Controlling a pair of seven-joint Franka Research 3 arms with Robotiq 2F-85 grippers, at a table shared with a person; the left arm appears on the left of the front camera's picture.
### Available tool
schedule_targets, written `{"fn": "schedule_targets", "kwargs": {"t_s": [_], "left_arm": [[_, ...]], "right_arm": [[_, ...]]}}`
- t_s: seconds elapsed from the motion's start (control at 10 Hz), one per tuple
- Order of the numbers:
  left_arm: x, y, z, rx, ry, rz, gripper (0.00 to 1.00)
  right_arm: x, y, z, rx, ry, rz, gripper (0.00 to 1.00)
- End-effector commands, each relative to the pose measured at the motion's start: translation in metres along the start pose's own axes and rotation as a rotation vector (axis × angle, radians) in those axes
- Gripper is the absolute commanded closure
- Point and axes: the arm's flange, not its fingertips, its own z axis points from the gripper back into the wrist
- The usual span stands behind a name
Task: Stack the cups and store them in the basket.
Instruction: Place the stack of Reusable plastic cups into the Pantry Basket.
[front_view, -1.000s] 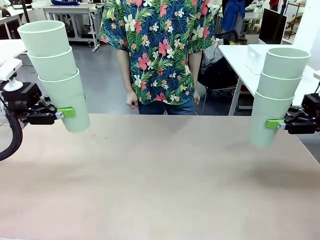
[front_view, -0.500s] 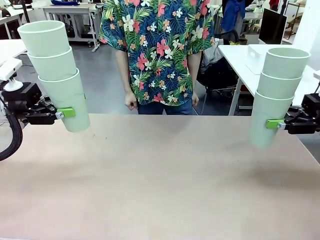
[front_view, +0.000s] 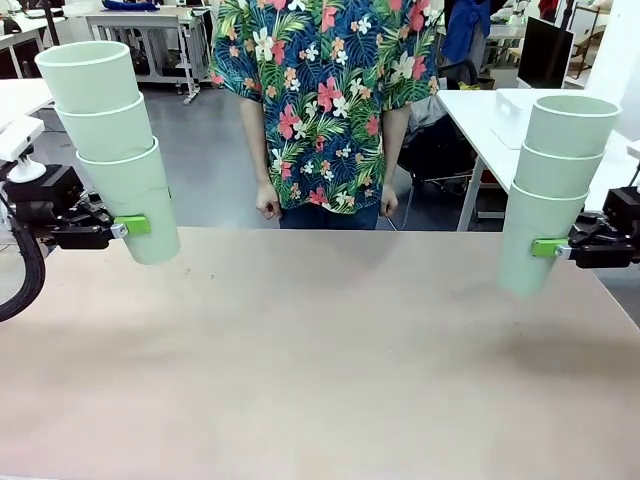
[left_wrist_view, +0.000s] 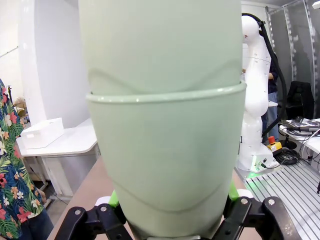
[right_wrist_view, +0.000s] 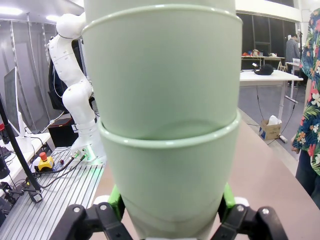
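Two stacks of three cups, one clamped in each gripper, held clear of the light brown table (front_view: 320, 360).

The left gripper (front_view: 140, 228) has its jaws closed on the bottom tumbler of a nested stack of three pale mint-green tapered plastic cups (front_view: 112, 140). The right gripper (front_view: 540, 247) pinches a matching second stack (front_view: 560, 170) the same way. In each stack two cups rise above the jaws and the base hangs just below them. Gripping the outer cup probably carries all three together and leaves the mouths open for nesting one stack into the other.

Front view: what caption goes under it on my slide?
Three nested cups in the left gripper, three more in the right gripper, held above the table.
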Motion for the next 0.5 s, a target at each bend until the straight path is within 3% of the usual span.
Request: {"fn": "schedule_targets", "kwargs": {"t_s": [0.0, 0.4], "left_arm": [[0.0030, -0.0005, 0.0000, -0.002, -0.006, -0.010, 0.16], [0.0030, -0.0005, 0.0000, -0.002, -0.006, -0.010, 0.16]], "right_arm": [[0.0052, -0.0007, 0.0002, -0.001, 0.001, 0.012, 0.13], [0.0052, -0.0007, 0.0002, -0.001, 0.001, 0.012, 0.13]]}}
